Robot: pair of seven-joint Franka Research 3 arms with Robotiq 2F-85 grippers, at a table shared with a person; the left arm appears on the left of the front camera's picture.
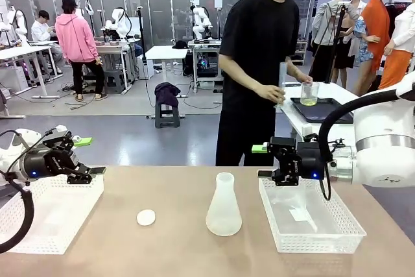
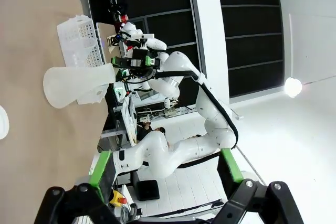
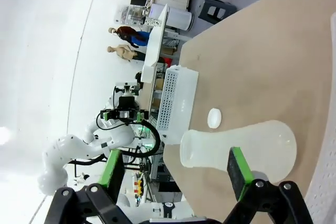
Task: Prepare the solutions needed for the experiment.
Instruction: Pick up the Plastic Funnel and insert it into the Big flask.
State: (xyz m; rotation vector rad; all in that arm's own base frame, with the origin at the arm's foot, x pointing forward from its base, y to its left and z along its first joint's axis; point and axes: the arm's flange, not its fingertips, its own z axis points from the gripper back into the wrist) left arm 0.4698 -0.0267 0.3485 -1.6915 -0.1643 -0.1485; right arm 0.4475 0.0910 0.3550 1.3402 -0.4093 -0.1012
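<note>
**Jaws wide on both sides; the solution stands off the shared surface**

The left jaws are spread wide and grip nothing. They hang above the inner far corner of the left white basket [image 1: 45, 220], and their fingers point toward the middle of the surface [image 1: 175, 251]. This basket lies at the surface's left edge. To its right, well apart, a small white disc [image 1: 146, 217] lies flat on bare wood.

Farther right, an upright translucent conical flask [image 1: 224, 209] stands near the centre. It touches neither the disc nor the baskets, and open room lies on all sides of it. The right white basket [image 1: 314, 243] sits just beside the flask, toward the right edge.

The right jaws are likewise wide apart and hold nothing. They hover over the far left corner of the right basket, fingers pointing inward. In the right wrist view one green pad [image 3: 237, 174] stands in front of the flask without closing on it.

Beyond the far edge, a person's hand [image 1: 272, 93] steadies a clear beaker [image 1: 309, 90]. A shallow layer of pale yellow-green solution [image 1: 308, 101] lies in the beaker, which is at a black tray [image 1: 327, 111] on a white side table [image 1: 297, 124].
</note>
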